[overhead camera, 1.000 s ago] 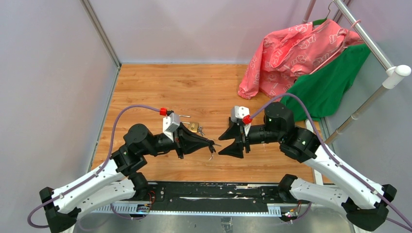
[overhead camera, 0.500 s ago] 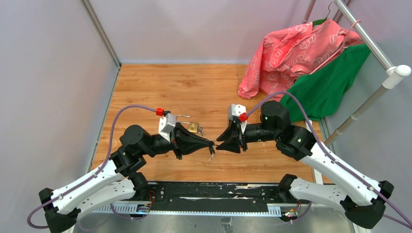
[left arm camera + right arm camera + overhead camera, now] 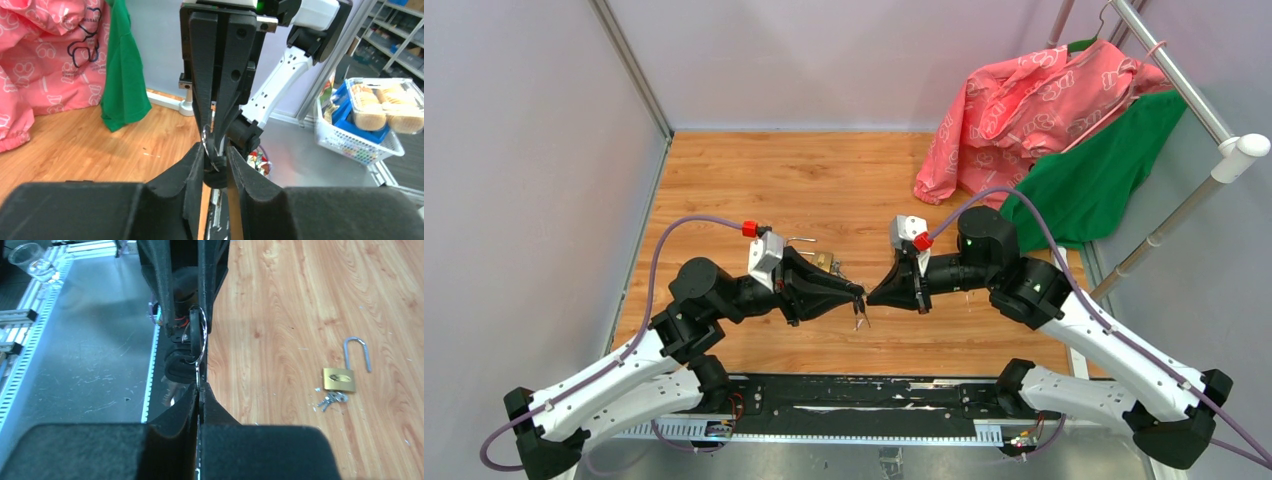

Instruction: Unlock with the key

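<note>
My two grippers meet tip to tip above the near part of the wooden table [image 3: 754, 170]. The right gripper [image 3: 871, 298] [image 3: 199, 386] is shut on a thin silver key ring [image 3: 199, 337] [image 3: 210, 147]. The left gripper [image 3: 860, 296] [image 3: 215, 147] is open, its jaws a little apart, and the ring hangs in the gap between them. A small part of the key set dangles below the tips [image 3: 860, 318]. The brass padlock [image 3: 822, 262] [image 3: 339, 379] lies flat on the table behind the left gripper. Its shackle [image 3: 357, 352] sticks out past one side of the body, and small keys [image 3: 330, 400] lie beside it.
A pink garment [image 3: 1024, 100] and a green one [image 3: 1094, 170] hang from a white rack [image 3: 1184, 90] at the back right and spill onto the table. A black and metal rail [image 3: 854, 400] runs along the near edge. Grey walls close the left and back.
The right gripper has shut on the key ring at the left gripper's tips. The left gripper's jaws, shut before, have parted.
</note>
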You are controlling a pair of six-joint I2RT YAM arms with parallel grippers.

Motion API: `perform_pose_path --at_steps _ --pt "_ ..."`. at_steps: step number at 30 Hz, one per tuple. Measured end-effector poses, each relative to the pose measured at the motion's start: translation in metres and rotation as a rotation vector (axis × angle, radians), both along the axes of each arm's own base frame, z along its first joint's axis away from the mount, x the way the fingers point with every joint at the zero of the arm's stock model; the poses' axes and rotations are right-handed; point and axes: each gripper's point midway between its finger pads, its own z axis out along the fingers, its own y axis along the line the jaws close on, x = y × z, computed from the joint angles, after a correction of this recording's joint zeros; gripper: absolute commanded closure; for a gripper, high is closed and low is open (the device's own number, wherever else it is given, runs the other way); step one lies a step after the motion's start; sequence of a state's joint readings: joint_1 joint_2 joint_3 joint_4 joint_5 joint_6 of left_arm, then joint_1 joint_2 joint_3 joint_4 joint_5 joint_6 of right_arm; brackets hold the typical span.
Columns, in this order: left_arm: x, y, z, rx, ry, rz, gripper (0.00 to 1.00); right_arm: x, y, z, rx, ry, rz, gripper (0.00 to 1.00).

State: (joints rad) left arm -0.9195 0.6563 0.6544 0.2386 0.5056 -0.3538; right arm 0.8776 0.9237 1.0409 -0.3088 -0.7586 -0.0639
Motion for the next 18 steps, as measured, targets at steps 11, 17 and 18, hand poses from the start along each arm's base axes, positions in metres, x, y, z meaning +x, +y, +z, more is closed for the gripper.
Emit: perform_pose_path --at_steps 11,17,18 --pt "0.016 0.005 -0.005 0.012 0.047 0.103 0.35 0.040 0.001 -0.005 -0.246 -0.214 -0.206 1.00" --pt "0.045 0.020 0.000 0.047 0.106 0.296 0.41 0.039 0.009 -0.040 -0.485 -0.349 -0.211 1.00" --pt "0.049 0.023 0.003 0.041 0.107 0.326 0.41 0.038 0.010 -0.052 -0.538 -0.365 -0.201 1.00"
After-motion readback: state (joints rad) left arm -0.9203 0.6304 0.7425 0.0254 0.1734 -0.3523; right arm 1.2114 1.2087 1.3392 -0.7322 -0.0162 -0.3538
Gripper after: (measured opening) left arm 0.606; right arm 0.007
